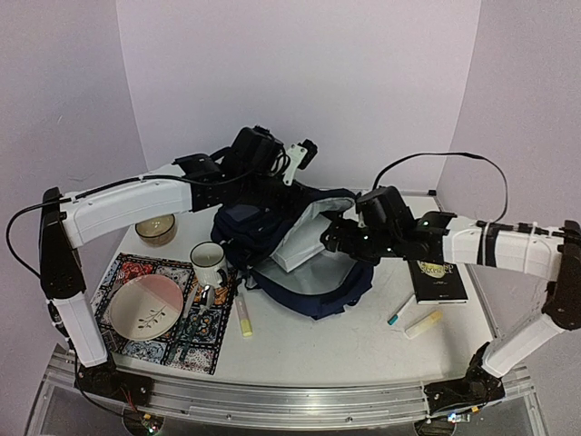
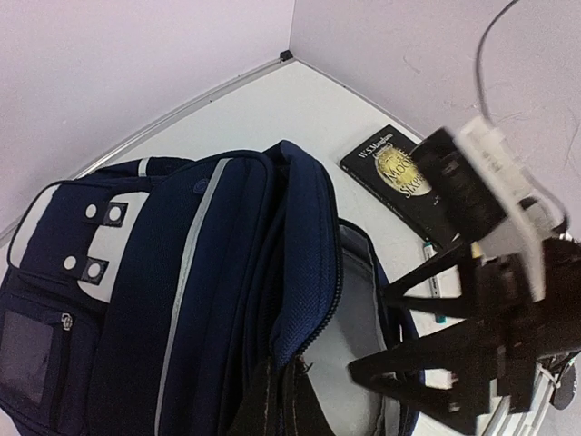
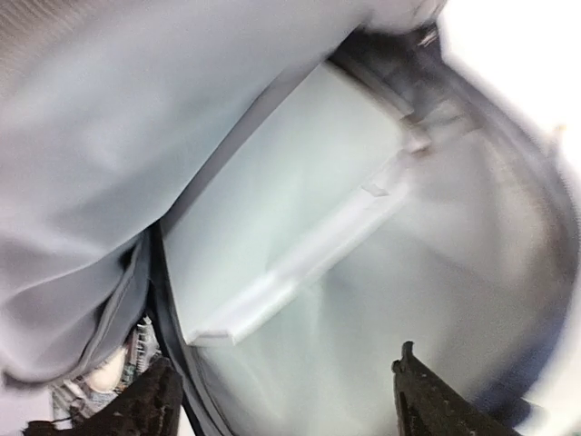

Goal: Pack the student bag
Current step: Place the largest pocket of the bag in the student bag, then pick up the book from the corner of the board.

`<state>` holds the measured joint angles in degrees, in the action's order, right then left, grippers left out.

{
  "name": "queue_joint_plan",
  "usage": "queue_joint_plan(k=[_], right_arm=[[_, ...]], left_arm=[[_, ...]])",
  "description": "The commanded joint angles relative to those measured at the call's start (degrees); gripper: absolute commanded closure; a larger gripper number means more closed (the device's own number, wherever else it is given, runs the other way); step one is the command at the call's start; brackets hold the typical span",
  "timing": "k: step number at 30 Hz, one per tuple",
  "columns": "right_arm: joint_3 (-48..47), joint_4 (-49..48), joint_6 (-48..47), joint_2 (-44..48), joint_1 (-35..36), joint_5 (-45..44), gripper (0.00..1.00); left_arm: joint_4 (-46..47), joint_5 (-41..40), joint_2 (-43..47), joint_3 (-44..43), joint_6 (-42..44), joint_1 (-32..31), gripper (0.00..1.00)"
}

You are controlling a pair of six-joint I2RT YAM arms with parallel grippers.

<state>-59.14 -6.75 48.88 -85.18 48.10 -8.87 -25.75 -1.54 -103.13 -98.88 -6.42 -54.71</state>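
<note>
The student bag (image 1: pixel 272 238) is a dark navy backpack lying mid-table with its main compartment open to the right, showing grey lining. My left gripper (image 1: pixel 270 193) is shut on the bag's upper zipper edge and holds it up; in the left wrist view (image 2: pixel 277 400) the fingers pinch the navy rim (image 2: pixel 304 272). A flat white book (image 1: pixel 296 251) lies inside the opening. My right gripper (image 1: pixel 332 238) is open and empty at the mouth of the bag. In the right wrist view (image 3: pixel 286 400) its fingers (image 3: pixel 428 395) straddle the lining below the white book (image 3: pixel 290 209).
A dark book with gold lettering (image 1: pixel 438 277), a teal-tipped pen (image 1: pixel 399 311) and a yellow marker (image 1: pixel 422 323) lie right of the bag. A mug (image 1: pixel 208 259), a plate (image 1: pixel 143 309) on a patterned mat (image 1: pixel 201 341), a bowl (image 1: pixel 155 227) and a yellow stick (image 1: pixel 244 318) are left.
</note>
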Motion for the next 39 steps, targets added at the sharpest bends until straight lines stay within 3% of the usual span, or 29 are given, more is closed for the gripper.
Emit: queue_joint_plan(k=[1,5,12,20,26,31,39], right_arm=[[1.71,14.0,-6.14,6.75,-0.53,-7.91,0.15],[3.47,19.39,-9.05,10.58,-3.84,-9.38,0.11],[6.94,22.04,-13.99,14.32,-16.92,-6.44,0.04],[6.97,21.76,-19.94,10.74,-33.45,-3.07,0.02],[6.48,19.48,-22.82,5.8,-43.62,-0.03,0.02],[5.6,17.11,-23.98,0.99,-49.43,1.3,0.02],[4.48,14.34,-25.91,-7.14,-54.11,2.89,0.02]], left_arm=[[6.67,-0.28,2.61,3.05,0.08,1.01,1.0],[8.14,0.2,2.69,6.3,-0.26,1.01,1.0],[10.7,-4.42,0.96,10.25,2.12,1.18,0.99],[10.98,-7.39,-2.18,7.17,3.92,3.85,0.88],[11.23,-5.81,-0.65,7.79,1.99,3.91,0.69],[11.26,-6.69,3.58,10.51,-1.08,3.98,0.42],[11.24,-5.61,11.47,16.51,-7.31,4.69,0.1]])
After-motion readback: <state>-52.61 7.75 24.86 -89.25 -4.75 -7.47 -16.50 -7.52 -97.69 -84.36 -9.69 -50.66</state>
